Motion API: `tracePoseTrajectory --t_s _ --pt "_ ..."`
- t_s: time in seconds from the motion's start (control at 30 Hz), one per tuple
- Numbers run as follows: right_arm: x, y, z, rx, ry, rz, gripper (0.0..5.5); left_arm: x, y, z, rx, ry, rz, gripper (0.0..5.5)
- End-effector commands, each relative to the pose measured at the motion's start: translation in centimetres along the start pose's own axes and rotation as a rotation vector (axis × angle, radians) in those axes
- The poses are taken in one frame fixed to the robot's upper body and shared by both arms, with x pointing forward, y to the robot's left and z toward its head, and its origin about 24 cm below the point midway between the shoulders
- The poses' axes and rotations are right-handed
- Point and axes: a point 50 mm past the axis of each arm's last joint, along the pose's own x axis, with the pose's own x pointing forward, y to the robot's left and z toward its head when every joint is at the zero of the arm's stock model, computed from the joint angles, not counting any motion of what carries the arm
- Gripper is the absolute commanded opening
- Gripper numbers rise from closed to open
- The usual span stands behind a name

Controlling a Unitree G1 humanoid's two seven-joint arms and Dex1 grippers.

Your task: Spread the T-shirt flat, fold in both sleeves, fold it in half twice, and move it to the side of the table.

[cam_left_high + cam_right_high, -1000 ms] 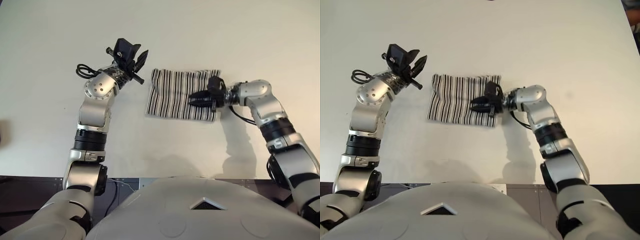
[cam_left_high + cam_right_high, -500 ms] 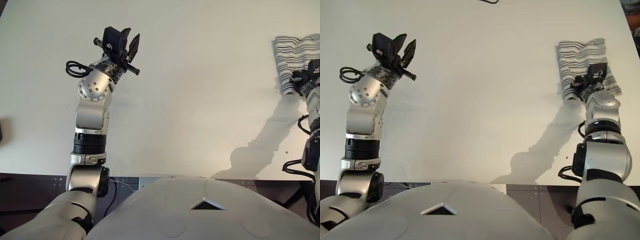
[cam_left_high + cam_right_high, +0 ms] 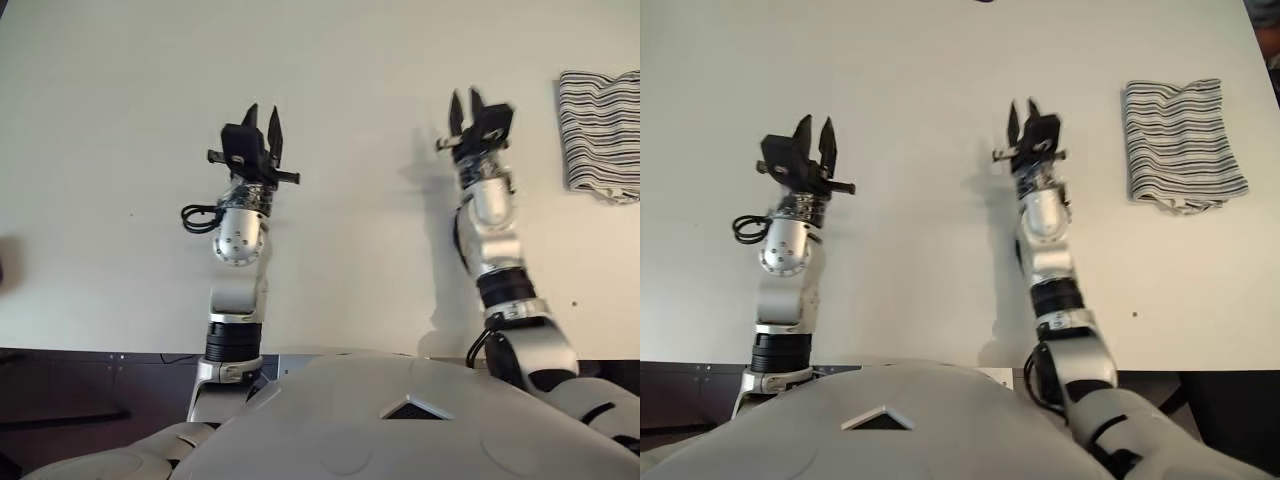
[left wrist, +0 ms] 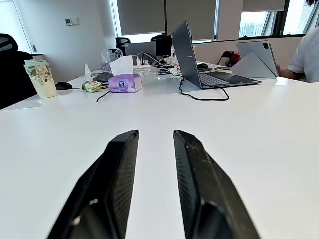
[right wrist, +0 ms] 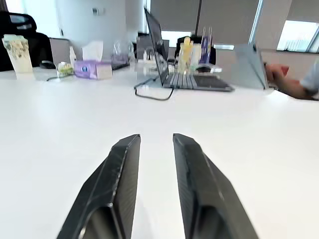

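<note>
Black-and-white striped T-shirt point(image 3: 1183, 143), folded into a compact rectangle, lies flat at the right side of the white tabletop point(image 3: 940, 60), well apart from both arms.

From the head views we see the two silver arms reaching forward from the near edge, roughly parallel, with their wrists pointing away from the body. The left end effector point(image 3: 262, 115) has its two black fingers spread, with bare tabletop showing between them. The right end effector point(image 3: 465, 103) sits between the left arm and the T-shirt, level with the garment's far half, and its fingers are likewise parted, though by a narrower gap.

In the left wrist view we look along the left end effector point(image 4: 155, 135) low over the tabletop, its two black fingers point(image 4: 119, 169) held apart. Beyond them, far across the surface, we make out an open grey laptop point(image 4: 192, 55), a purple tissue box point(image 4: 122, 82) and a floral paper cup point(image 4: 42, 77).

In the right wrist view the right end effector point(image 5: 156, 137) points the same way, with its fingers point(image 5: 197, 174) separated. The laptop point(image 5: 164, 59) stands in the distance.
</note>
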Motion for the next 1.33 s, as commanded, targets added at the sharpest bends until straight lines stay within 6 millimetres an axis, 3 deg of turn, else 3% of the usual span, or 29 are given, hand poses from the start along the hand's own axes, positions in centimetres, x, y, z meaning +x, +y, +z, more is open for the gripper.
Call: tracePoseTrajectory --t_s 0.03,0.47,0.57,0.7,1.03,1.33 --pt "1.5 -0.6 1.3 -0.009 -0.019 -0.041 1.19 2.2 -1.9 0.1 0.005 -0.051 -0.026 1.3" --pt "2.8 -1.4 1.7 -0.067 -0.038 -0.011 1.34 4.8 -0.5 -1.0 -0.063 -0.026 0.106 1.33" --pt "2.4 -1.7 1.7 -0.059 -0.04 0.011 1.81 4.5 -0.9 -0.2 -0.098 -0.082 0.063 1.74" --pt "2.3 -1.8 1.7 -0.08 -0.033 0.028 2.45 4.3 -1.2 -1.0 -0.053 -0.035 0.085 2.28" --pt "2.5 -1.2 1.9 -0.103 -0.021 0.034 2.45 4.1 -1.3 -1.0 0.006 -0.003 0.077 2.28" --pt "4.2 0.1 3.2 -0.123 -0.051 0.111 2.45 3.3 -0.2 -1.7 0.01 0.036 0.231 2.28"
